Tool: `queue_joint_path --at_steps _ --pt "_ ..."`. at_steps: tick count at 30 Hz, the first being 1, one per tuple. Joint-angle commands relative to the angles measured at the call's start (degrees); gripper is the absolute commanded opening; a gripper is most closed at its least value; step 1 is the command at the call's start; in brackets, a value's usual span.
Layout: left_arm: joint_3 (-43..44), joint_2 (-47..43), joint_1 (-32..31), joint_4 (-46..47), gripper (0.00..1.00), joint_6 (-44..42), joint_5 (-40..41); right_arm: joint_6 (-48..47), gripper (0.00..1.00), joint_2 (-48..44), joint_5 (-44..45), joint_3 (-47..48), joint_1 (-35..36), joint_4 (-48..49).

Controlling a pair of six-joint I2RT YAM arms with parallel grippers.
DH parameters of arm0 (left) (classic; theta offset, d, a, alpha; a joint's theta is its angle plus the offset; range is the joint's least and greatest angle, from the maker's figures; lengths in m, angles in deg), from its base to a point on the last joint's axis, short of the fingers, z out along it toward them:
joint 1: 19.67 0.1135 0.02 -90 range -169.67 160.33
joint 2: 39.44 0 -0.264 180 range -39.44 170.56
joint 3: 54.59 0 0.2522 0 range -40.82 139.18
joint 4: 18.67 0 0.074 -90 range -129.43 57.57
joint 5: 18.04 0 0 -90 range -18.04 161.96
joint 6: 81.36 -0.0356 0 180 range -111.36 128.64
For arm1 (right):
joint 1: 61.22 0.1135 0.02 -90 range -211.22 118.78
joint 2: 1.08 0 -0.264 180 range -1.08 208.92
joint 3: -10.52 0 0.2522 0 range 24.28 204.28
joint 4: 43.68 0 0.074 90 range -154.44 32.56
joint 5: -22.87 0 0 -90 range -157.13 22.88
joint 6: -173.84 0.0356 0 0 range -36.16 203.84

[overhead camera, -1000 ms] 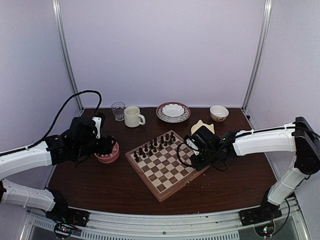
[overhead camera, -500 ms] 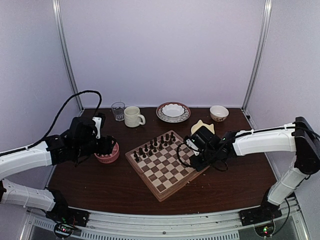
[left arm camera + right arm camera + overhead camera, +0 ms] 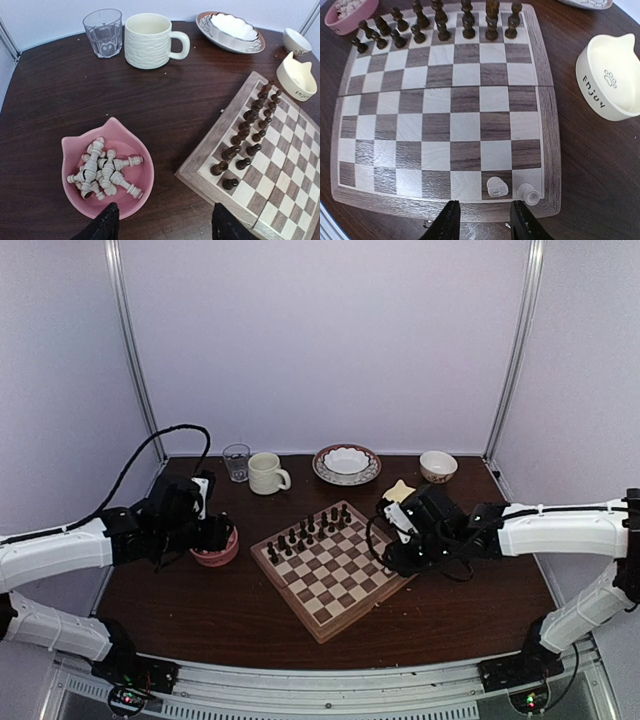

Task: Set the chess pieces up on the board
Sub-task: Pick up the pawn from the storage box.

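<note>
The board [image 3: 330, 570] lies mid-table, with dark pieces in two rows at its far side [image 3: 440, 25]. Two cream-white chess pieces stand in the board's corner squares, one [image 3: 497, 188] beside the other [image 3: 527, 193]. Several more white pieces [image 3: 102, 170] lie in a pink bowl [image 3: 142, 172], which also shows in the top view [image 3: 215, 546]. My right gripper [image 3: 482, 220] is open and empty just above the board's rim, near the two white pieces. My left gripper [image 3: 162, 225] is open and empty, beside the pink bowl and the board's corner [image 3: 185, 172].
A cream cat-shaped dish [image 3: 612, 82] sits right of the board. At the back stand a glass [image 3: 102, 32], a cream mug [image 3: 150, 40], a patterned plate with a white bowl [image 3: 230, 30] and a small bowl [image 3: 438, 466].
My right gripper has risen a little at the board's corner, and stands open over its rim. The left arm has barely shifted.
</note>
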Motion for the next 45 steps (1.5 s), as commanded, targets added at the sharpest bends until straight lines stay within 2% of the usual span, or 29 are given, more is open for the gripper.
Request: queue_joint_path --at_steps 1,8,14,21,45 --pt "2.5 3.9 2.6 -1.1 0.61 1.2 0.5 -1.4 0.38 -5.6 -2.4 -2.8 1.1 6.3" --pt "4.1 10.9 7.6 -1.0 0.56 0.4 -0.4 -2.4 0.36 -12.6 -5.6 -8.1 2.2 13.3" --pt "5.2 16.8 13.3 0.0 0.5 -0.2 -4.0 -2.9 0.34 -11.4 -6.2 -9.3 2.3 16.0" --pt "7.7 20.7 14.3 -1.9 0.41 -1.9 -1.4 -2.9 0.32 -9.9 -6.5 -9.3 2.6 16.6" --pt "11.5 28.4 19.5 -6.9 0.28 -0.1 -6.2 -3.4 0.28 -8.3 -7.1 -9.0 3.1 17.0"
